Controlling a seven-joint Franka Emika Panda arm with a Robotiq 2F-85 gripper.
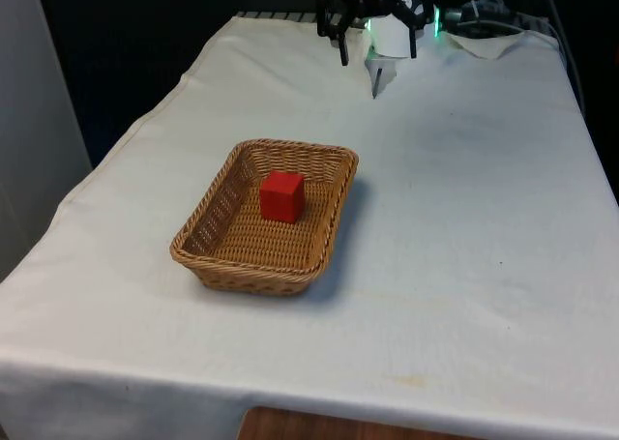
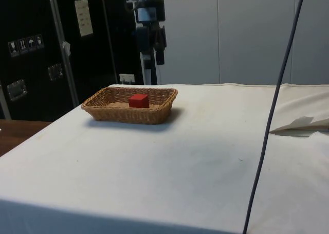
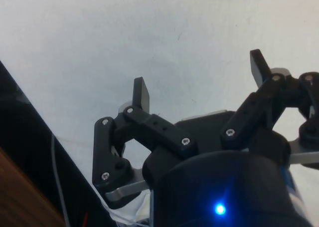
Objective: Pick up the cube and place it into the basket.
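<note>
Front view: the red cube [image 1: 281,196] sits inside the wicker basket [image 1: 205,254], so placement looks complete. My claw [image 1: 377,46] hangs wide apart and empty, high near the table's far end.

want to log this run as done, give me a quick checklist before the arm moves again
1. Red cube inside the basket: ok.
2. Cube resting flat on the basket floor, not on the rim: ok.
3. Gripper open and holding nothing: ok.
4. Gripper raised well above the basket, toward the table's far end: ok.
5. Basket upright on the white cloth: ok.
</note>
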